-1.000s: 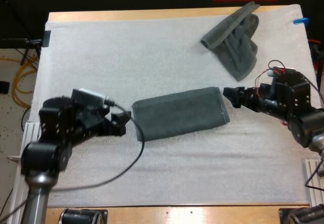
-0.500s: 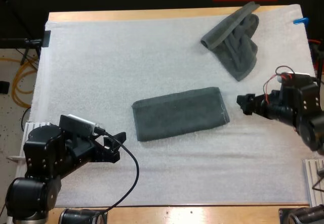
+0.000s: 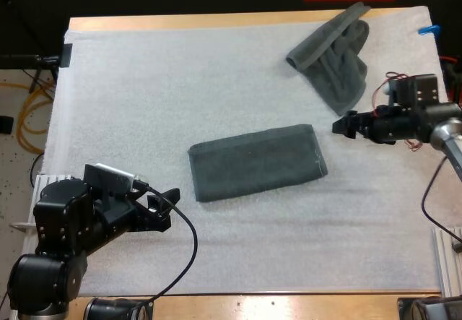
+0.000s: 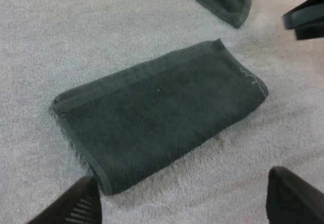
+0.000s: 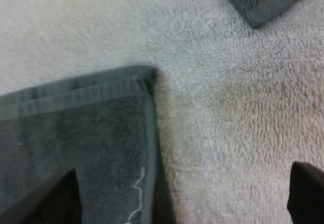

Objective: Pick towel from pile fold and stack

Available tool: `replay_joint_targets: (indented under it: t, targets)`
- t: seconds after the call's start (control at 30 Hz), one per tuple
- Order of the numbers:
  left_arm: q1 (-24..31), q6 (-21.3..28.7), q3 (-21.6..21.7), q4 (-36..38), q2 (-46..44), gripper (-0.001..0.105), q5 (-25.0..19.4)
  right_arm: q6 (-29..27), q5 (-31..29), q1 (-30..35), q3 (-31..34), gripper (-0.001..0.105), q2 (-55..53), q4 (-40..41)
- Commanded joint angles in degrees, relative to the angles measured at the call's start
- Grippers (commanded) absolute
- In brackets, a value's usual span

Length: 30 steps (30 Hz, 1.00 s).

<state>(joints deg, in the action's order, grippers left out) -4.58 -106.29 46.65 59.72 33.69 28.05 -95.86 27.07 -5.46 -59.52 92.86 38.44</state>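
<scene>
So one towel looks done. The folded towel [image 3: 256, 162] lies flat on the mat [image 3: 180, 81] as a tidy rectangle, with nothing touching it. From the left wrist view its edges line up pretty well, with just a loose thread at one corner.

The left gripper [image 3: 170, 208] sits off the folded towel's left end, a bit to the near side and well clear of it. Its fingers [image 4: 296, 198] are spread wide with nothing between them. The right gripper [image 3: 342, 123] hangs just past the folded towel's right end, toward the far corner. Its fingers [image 5: 306, 193] are spread apart too and hold nothing.

What's left, as far as I can tell: the crumpled towel [image 3: 333, 58] lies beyond the folded towel's right end, toward the far side of the mat, bunched up and untouched. That one has to be picked up, folded and set on top of the folded towel. There's no real stack yet, just the one piece. The right gripper is the one between the two towels, so I'd guess it goes for the crumpled towel, but that's only a guess.
</scene>
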Motion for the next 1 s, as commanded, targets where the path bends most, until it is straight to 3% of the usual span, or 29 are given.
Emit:
replay_joint_targets:
  t: [0.0, 0.5, 0.97]
  targets:
    - [0.1, -0.6, 0.3, -0.4, -0.1, 0.066, 0.5, -1.6, 1.4, 0.1, -1.0, 0.079, 1.2, -0.1]
    - [0.1, -1.7, 0.3, -0.4, -0.1, 0.066, 0.4, -0.7, 9.3, -1.6, -2.7, 0.079, 13.2, -1.1]
    - [0.1, -1.8, 0.3, -0.4, -0.1, 0.066, 0.4, 2.2, 10.6, -13.3, -3.9, 0.079, 15.0, -2.3]
